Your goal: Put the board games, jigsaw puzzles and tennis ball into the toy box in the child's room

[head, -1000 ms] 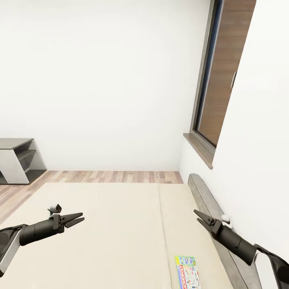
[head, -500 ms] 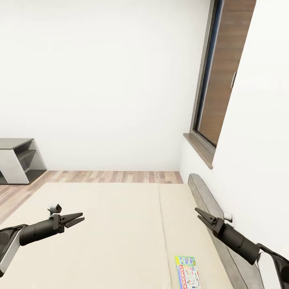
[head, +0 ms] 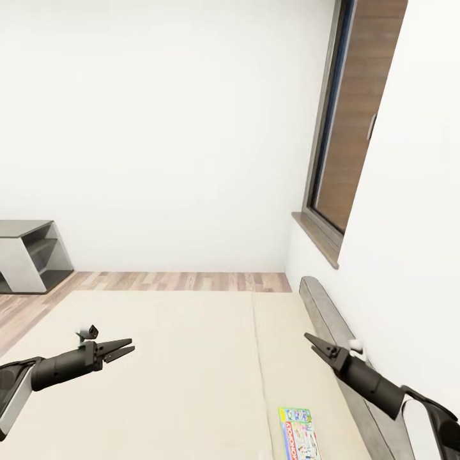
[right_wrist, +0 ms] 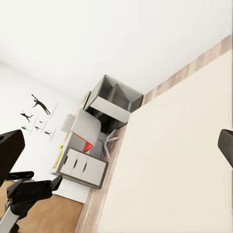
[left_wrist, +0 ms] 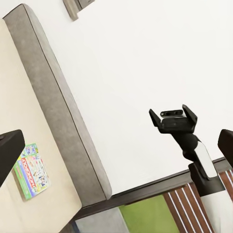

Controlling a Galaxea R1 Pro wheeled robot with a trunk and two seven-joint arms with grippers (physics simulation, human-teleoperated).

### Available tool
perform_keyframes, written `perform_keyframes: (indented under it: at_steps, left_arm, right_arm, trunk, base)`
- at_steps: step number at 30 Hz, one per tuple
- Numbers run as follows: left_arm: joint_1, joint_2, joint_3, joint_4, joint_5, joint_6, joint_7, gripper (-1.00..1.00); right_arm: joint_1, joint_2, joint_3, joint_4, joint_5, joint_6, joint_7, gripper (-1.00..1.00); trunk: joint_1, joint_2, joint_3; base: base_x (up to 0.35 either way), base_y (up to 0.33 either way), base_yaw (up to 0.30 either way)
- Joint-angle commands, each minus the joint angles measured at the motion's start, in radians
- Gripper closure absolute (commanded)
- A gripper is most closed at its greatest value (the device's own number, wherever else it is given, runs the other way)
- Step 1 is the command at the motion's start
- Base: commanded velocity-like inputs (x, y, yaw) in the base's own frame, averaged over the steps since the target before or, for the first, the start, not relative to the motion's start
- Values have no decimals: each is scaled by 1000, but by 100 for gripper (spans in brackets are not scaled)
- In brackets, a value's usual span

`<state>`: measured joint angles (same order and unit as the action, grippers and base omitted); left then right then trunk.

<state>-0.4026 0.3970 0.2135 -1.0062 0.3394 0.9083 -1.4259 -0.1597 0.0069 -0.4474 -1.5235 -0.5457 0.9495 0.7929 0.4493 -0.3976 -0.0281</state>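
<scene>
One board game (head: 298,434), a white-green box with a red strip, lies flat on the beige mattress of the bed (head: 179,358) close to the dark grey headboard (head: 329,319). The same board game (left_wrist: 30,171) appears in the left wrist view beside the headboard (left_wrist: 58,111). My left gripper (head: 124,349) hovers open over the mattress's left side. My right gripper (head: 313,342) is open above the headboard side, beyond the game and well above it. Both hold nothing. The toy box and jigsaw puzzles can't be made out; the tennis ball is on the distant desk in the right wrist view.
A grey open shelf unit (head: 29,255) stands on the wood floor (head: 179,281) past the bed's far left corner. A dark-framed window (head: 348,128) fills the right wall. The right wrist view shows a distant desk with drawers (right_wrist: 82,167) below dancer pictures (right_wrist: 36,114).
My right gripper has drifted slightly to the left over the headboard side. The left arm and the board game have not moved.
</scene>
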Motion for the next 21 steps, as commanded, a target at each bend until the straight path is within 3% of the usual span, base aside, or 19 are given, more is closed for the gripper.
perform_keyframes:
  at_steps: [1, 11, 12, 21]
  left_arm:
    - [-1, 0, 0, 0, 2, 11, -2, -100]
    - [-1, 0, 0, 0, 1, 11, -2, -100]
    - [-1, 0, 0, 0, 1, 11, -2, -100]
    - [-1, 0, 1, 0, 1, 11, -2, -100]
  right_arm:
    - [-1, 1, 4, 0, 3, -2, -1, -100]
    - [-1, 1, 51, 3, 2, -36, -57, -100]
    - [-1, 1, 54, 3, 1, -38, -121, -100]
    - [-1, 1, 88, 4, 0, -44, -221, -100]
  trunk:
    - [1, -2, -2]
    - [1, -2, -2]
    - [1, -2, -2]
    - [1, -2, -2]
  base:
    - [0, 0, 0]
    - [0, 0, 0]
    - [0, 0, 0]
    - [0, 0, 0]
